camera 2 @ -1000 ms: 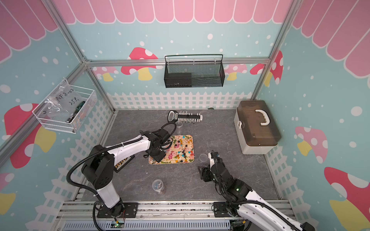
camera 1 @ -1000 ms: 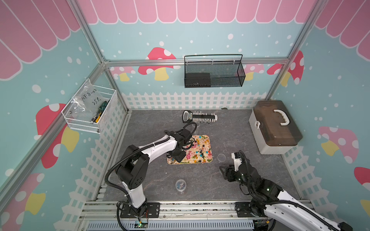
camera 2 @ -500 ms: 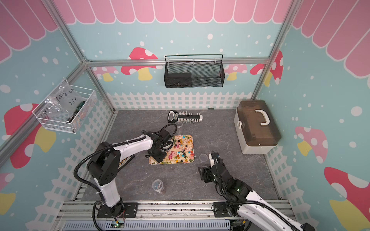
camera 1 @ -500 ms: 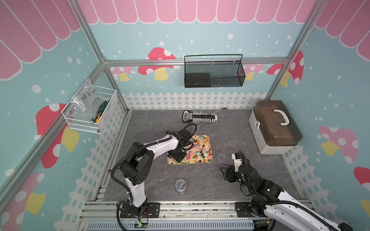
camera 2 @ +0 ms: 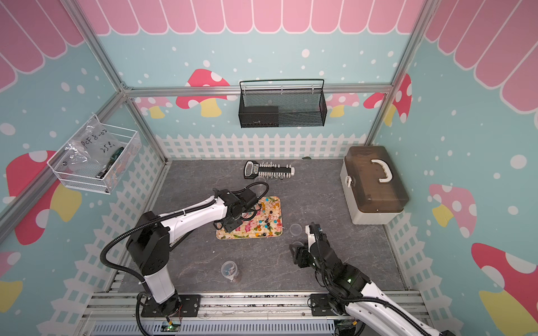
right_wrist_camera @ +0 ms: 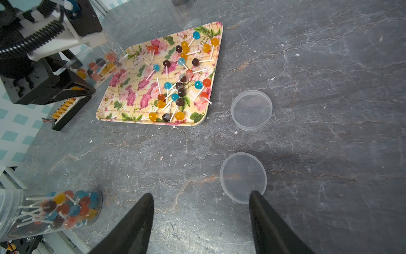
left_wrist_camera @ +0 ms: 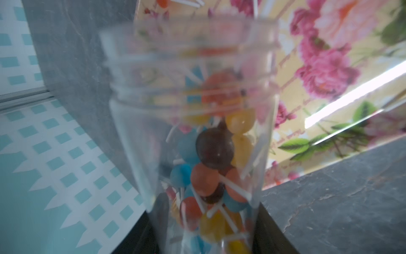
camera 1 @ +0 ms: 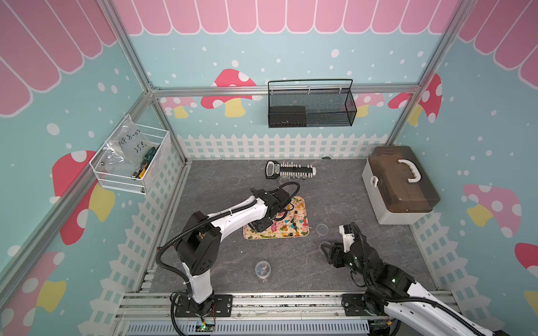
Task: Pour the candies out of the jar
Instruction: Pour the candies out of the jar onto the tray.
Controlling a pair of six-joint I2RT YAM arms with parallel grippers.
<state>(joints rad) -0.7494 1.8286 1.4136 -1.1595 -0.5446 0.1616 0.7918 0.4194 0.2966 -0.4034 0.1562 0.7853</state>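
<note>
My left gripper (left_wrist_camera: 204, 231) is shut on a clear jar (left_wrist_camera: 191, 99), which is tipped with its mouth at the left edge of the floral tray (right_wrist_camera: 123, 105). Candies (left_wrist_camera: 214, 151) with round coloured heads on white sticks still fill the jar's lower part. More candies (right_wrist_camera: 182, 81) lie scattered over the tray's right half, seen in both top views (camera 1: 294, 222). In a top view the left gripper (camera 1: 263, 224) hangs over the tray's left side. My right gripper (right_wrist_camera: 201, 211) is open above bare table, to the right of the tray (camera 1: 327, 251).
A second clear jar (camera 1: 263, 270) of lollipops stands near the front edge. Two clear lids (right_wrist_camera: 251, 110) (right_wrist_camera: 242, 177) lie right of the tray, one by my right fingertip. A tool rack (camera 1: 291, 170) lies at the back. A handled box (camera 1: 398, 183) is at the right.
The left jaws have closed onto the jar, and the left gripper has risen a little. The right gripper has drawn back slightly toward the front.
</note>
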